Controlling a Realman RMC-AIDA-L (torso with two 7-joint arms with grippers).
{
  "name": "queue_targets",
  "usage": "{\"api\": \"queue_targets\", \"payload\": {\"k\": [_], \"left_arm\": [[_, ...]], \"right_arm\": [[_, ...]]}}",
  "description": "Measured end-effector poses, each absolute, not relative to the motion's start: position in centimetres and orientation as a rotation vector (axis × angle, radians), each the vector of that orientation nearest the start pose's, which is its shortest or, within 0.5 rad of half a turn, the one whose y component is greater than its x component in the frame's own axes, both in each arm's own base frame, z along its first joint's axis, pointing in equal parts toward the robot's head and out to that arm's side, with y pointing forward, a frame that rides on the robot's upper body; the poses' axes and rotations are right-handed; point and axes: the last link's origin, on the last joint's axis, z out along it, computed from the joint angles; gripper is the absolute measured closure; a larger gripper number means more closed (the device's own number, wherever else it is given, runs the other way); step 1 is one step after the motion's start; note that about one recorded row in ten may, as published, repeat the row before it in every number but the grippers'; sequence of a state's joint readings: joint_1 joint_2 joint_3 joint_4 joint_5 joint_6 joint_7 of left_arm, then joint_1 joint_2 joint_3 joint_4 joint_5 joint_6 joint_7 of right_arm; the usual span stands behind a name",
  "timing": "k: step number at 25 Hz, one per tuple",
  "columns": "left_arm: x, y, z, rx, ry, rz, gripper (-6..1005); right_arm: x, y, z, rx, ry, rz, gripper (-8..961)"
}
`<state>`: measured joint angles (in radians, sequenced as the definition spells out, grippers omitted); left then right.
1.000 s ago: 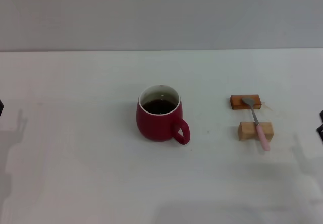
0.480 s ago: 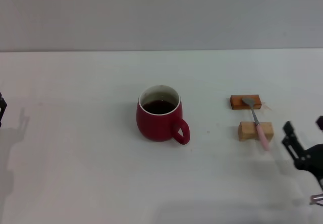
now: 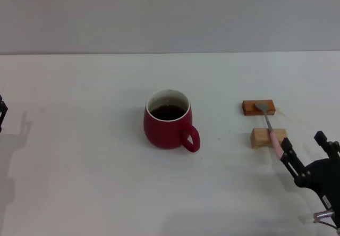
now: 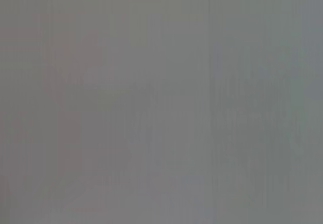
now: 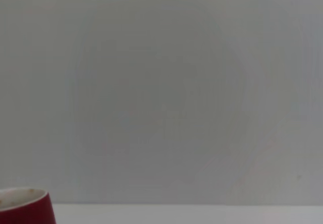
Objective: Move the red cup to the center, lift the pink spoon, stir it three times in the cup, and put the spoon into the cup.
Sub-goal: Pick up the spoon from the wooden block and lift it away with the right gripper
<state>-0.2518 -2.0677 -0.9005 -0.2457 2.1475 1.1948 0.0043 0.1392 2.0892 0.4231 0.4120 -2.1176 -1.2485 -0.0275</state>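
- Left gripper (image 3: 1, 114) is barely poking in at the far left edge of the table (image 3: 79, 183), can't tell if it's spread or pressed together.
- Red cup (image 3: 168, 120) sits upright about mid-table with dark liquid inside, handle turned toward the robot and its right.
- Pink spoon (image 3: 269, 129) lies across two small wooden blocks (image 3: 268, 137) to the right of the cup, pink handle end nearest the robot.
- Right gripper (image 3: 305, 145) hangs near the spoon's handle end, fingers (image 3: 289, 154) spread, pinching nothing.
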Motion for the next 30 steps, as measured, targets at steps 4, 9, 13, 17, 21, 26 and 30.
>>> {"api": "queue_targets", "payload": {"k": [4,9,13,17,21,26,30], "left_arm": [[-37.8,27.8,0.9,-1.359,-0.601,-0.547,190],[-37.8,27.9,0.9,-1.359,-0.600,-0.548,190],[-37.7,28.0,0.9,-1.360,-0.599,-0.550,190],[-37.7,28.0,0.9,-1.360,-0.598,-0.550,191],[-37.6,28.1,0.9,-1.361,-0.596,-0.551,190],[-37.6,28.1,0.9,-1.361,-0.595,-0.551,190],[-37.6,28.1,0.9,-1.361,-0.595,-0.551,191]], "right_arm": [[32.2,22.4,-8.3,-1.755,0.629,0.690,191],[32.2,23.0,-8.8,-1.785,0.654,0.670,190],[32.1,23.1,-9.0,-1.795,0.658,0.663,191],[32.2,23.2,-9.1,-1.803,0.665,0.654,191],[32.2,23.5,-9.5,-1.817,0.699,0.649,190],[32.1,23.6,-9.5,-1.821,0.698,0.652,190],[32.1,23.7,-9.5,-1.822,0.697,0.652,191]]}}
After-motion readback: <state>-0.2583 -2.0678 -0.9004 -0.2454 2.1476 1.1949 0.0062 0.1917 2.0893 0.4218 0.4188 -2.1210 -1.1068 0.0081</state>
